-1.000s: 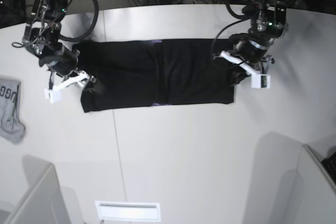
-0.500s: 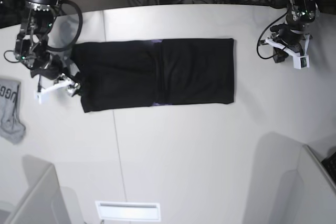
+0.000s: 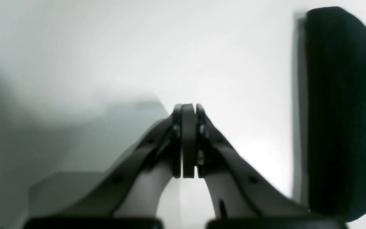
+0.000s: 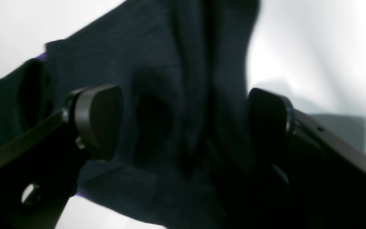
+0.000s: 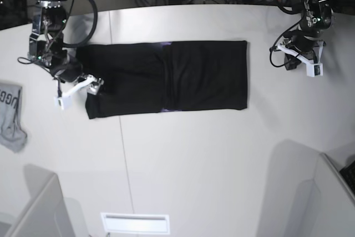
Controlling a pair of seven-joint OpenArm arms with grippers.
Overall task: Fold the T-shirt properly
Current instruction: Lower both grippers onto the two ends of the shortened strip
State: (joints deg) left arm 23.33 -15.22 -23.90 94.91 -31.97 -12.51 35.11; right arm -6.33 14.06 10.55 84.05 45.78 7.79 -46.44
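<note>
We find the T-shirt (image 5: 166, 77) lying flat on the counter (image 5: 211, 159) as a long black band, its long axis running across the base view from one arm to the other. Our right tool (image 4: 183, 124) is spread wide above the cloth, with nothing between its pads yet; it sits at the band's end on the base view's left. Our left tool (image 3: 187, 140) is clenched on nothing and stands over bare counter, apart from the opposite end, whose dark edge shows to one side in the left wrist view. We judge the right arm the nearer one, so the next fold likely carries its end along the long axis toward the left arm
</note>
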